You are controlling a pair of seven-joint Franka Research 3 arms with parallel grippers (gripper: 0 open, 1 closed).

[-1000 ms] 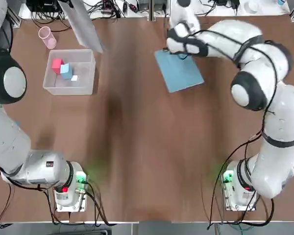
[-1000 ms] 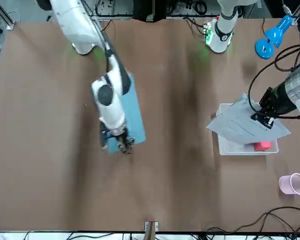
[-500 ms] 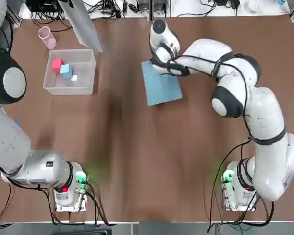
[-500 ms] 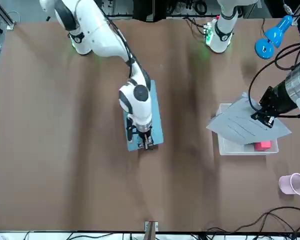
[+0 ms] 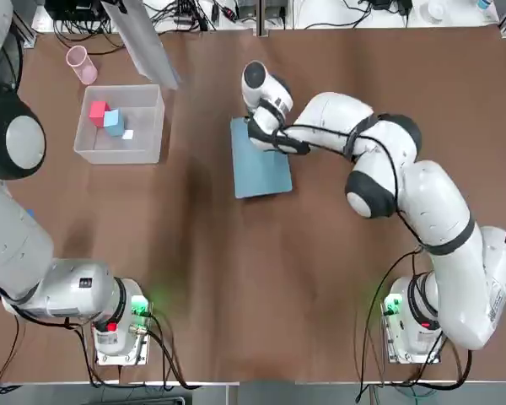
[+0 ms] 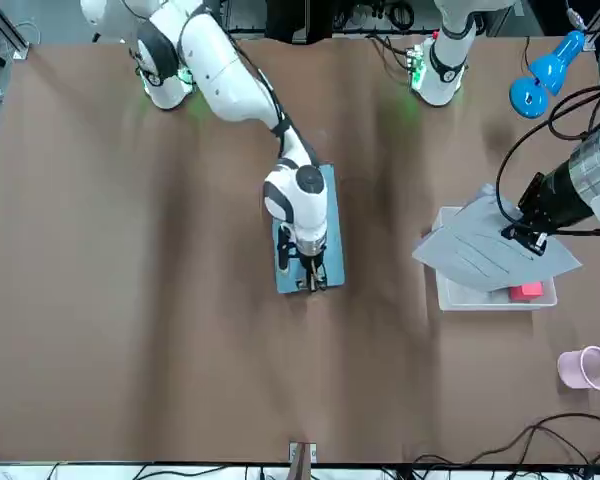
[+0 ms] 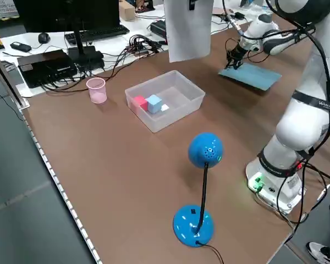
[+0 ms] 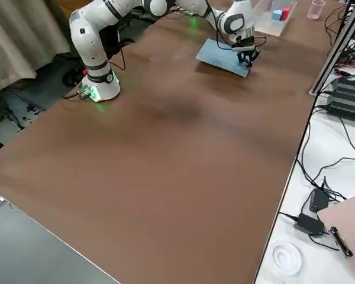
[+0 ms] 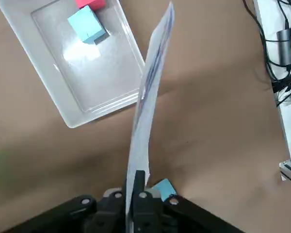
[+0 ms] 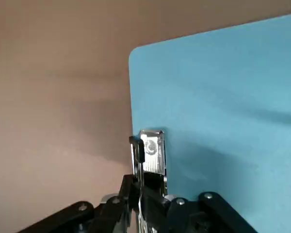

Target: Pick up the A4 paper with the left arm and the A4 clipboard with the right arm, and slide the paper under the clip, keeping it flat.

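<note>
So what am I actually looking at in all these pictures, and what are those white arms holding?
Two white robot arms stand side by side at a brown table, filmed from above, across, both sides, and small cameras on each wrist. The left gripper is shut on the A4 paper, holding it in the air above a clear plastic bin with small blocks in it. The right gripper is shut on the clip at the short edge of the A4 clipboard, mid-table; whether the board is lifted I cannot tell. A pink cup and a blue desk lamp also stand there.

Overhead and front cameras both cover the table (image 5: pixel 236 253)
</note>
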